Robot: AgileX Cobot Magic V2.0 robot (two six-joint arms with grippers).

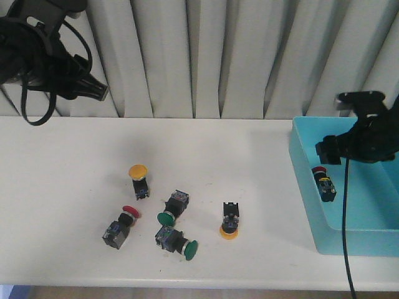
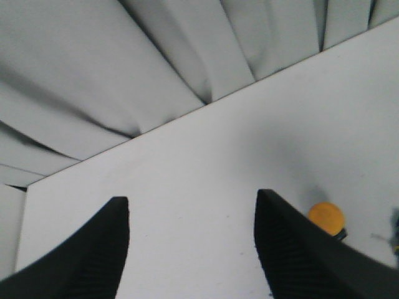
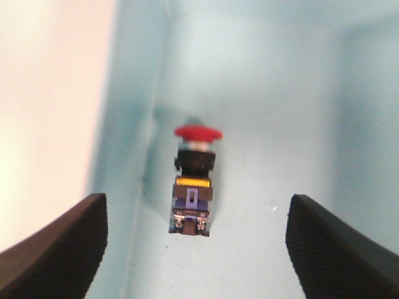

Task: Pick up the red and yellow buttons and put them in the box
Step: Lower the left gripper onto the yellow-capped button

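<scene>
A red button (image 1: 323, 178) lies on the floor of the light-blue box (image 1: 303, 187) at the right, close to its left wall. My right gripper (image 1: 330, 151) hovers just above it, open, with nothing held. In the right wrist view that red button (image 3: 196, 163) lies free on the box floor (image 3: 268, 112), and the right gripper (image 3: 197, 202) stands wide open around it. On the table lie a yellow button (image 1: 138, 173), a red button (image 1: 123, 223) and another yellow button (image 1: 229, 222). My left gripper (image 1: 93, 87) hangs high at the far left, open and empty (image 2: 190, 199); the yellow button (image 2: 326, 218) shows beside one finger.
Two green-capped switches (image 1: 170, 210) (image 1: 177, 242) lie among the buttons at mid-table. Pleated white curtains (image 1: 206, 56) close off the back. A black cable (image 1: 344, 224) hangs from the right arm across the box's front wall. The table's front edge runs along the bottom.
</scene>
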